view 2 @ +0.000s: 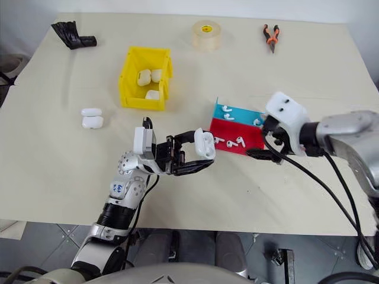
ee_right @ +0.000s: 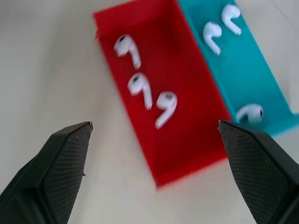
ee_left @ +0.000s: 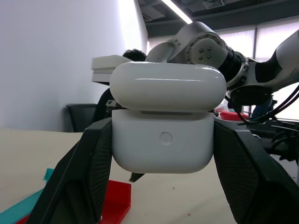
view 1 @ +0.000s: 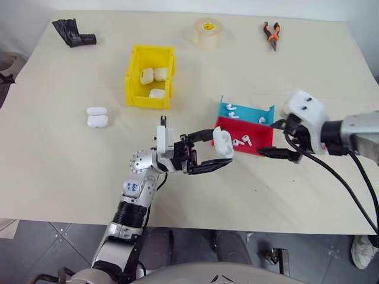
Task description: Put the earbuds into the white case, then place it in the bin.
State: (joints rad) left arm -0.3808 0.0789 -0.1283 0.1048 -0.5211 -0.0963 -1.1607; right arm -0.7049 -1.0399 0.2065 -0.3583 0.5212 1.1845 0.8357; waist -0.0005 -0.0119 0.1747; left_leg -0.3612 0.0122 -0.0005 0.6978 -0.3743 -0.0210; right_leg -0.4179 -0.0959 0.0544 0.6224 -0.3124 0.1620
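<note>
My left gripper is shut on the white case, holding it above the table with its lid hinged open. Just to its right lie a shallow red tray and a blue tray. Three earbuds rest in the red tray, and three more earbuds lie in the blue one. My right gripper hangs open over the red tray's right end, with nothing between its fingers. The yellow bin stands further back to the left and holds three white cases.
One more white case sits on the table left of the bin. At the far edge are a tape roll, orange-handled pliers and a black object. The near table edge runs just below the arms.
</note>
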